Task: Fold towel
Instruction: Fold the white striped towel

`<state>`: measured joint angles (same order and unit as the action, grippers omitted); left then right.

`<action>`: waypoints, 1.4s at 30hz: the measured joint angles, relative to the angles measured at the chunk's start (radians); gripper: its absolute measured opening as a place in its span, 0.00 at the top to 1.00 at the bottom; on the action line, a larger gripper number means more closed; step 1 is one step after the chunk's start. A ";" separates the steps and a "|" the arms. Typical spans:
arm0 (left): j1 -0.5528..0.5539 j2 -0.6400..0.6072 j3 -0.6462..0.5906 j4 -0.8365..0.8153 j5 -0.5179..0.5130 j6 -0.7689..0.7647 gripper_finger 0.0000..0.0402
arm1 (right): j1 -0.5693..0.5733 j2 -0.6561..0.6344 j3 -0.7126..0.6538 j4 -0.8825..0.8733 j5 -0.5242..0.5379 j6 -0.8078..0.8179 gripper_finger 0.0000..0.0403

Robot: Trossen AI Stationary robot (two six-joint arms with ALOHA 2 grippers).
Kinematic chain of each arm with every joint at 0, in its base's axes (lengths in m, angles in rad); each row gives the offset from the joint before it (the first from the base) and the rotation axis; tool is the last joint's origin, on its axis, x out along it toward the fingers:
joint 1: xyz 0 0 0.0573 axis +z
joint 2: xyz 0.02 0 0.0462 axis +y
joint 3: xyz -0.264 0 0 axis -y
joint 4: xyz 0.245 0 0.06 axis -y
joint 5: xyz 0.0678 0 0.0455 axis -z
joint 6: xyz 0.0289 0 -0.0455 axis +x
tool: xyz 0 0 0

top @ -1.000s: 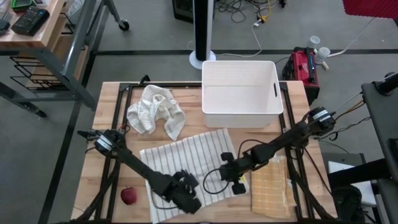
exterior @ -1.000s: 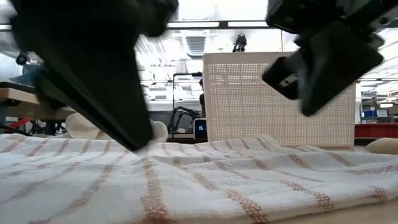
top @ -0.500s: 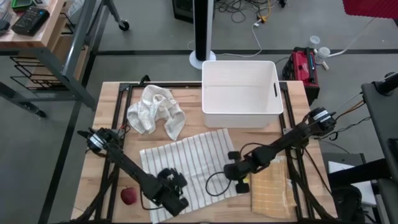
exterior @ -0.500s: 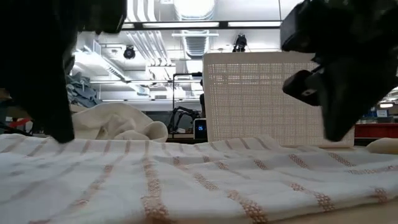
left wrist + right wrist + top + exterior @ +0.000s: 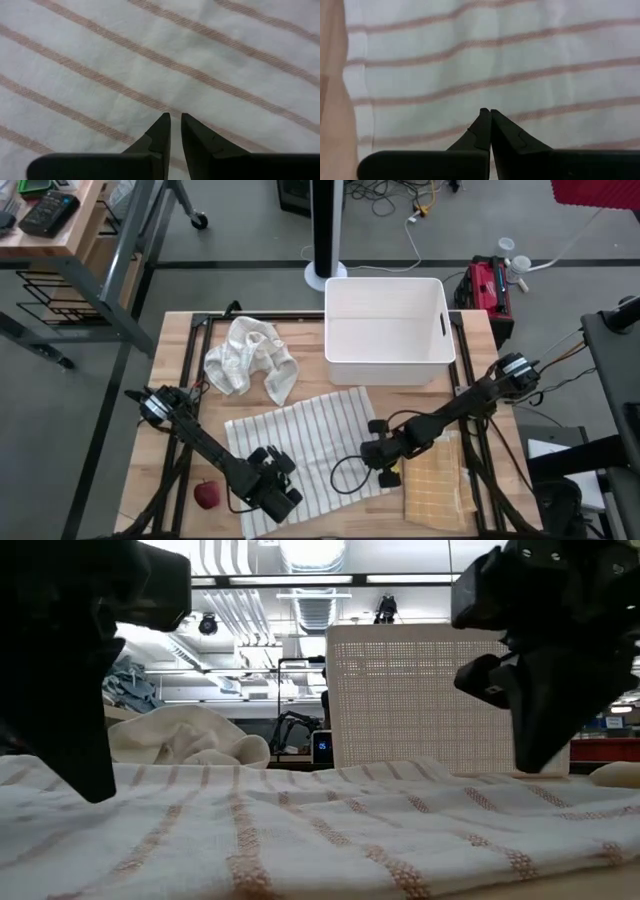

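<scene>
Left gripper (image 5: 283,498) slid back toward lower left of striped towel (image 5: 300,440), jaws nearly pressed together, pinching nothing. Right gripper (image 5: 374,462) pressed together at right edge; no fold begun.

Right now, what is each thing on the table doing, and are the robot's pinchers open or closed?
Striped towel: spread flat, unfolded.
White cloth: crumpled.
Yellow cloth: folded flat.
White bin: upright, looks empty.
Apple: resting alone.
Left gripper: nearly closed, holding nothing.
Right gripper: shut, holding nothing.

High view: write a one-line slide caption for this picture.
Both arms over the striped towel: left tool near its front edge, right tool shut by its right edge.
</scene>
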<state>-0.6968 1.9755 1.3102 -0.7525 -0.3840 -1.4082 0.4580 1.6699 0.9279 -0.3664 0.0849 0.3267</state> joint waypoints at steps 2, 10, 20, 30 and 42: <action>0.000 0.000 0.003 0.013 -0.001 0.000 0.91 | 0.000 0.000 0.000 0.014 0.016 0.003 1.00; 0.003 0.000 0.003 0.026 -0.028 0.022 0.91 | 0.000 0.000 0.000 0.023 0.021 0.015 1.00; 0.008 -0.034 0.003 0.067 0.011 0.090 0.91 | 0.000 -0.004 0.000 0.023 0.019 -0.088 1.00; 0.006 -0.148 0.004 -0.022 0.036 0.088 0.91 | 0.001 -0.082 0.000 -0.009 0.012 -0.136 1.00; -0.061 -0.135 0.003 -0.015 0.212 0.210 0.91 | 0.095 -0.088 0.000 -0.048 -0.217 -0.142 1.00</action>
<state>-0.7580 1.8409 1.3136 -0.7678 -0.1717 -1.1981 0.5531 1.5815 0.9276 -0.4141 -0.1322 0.1844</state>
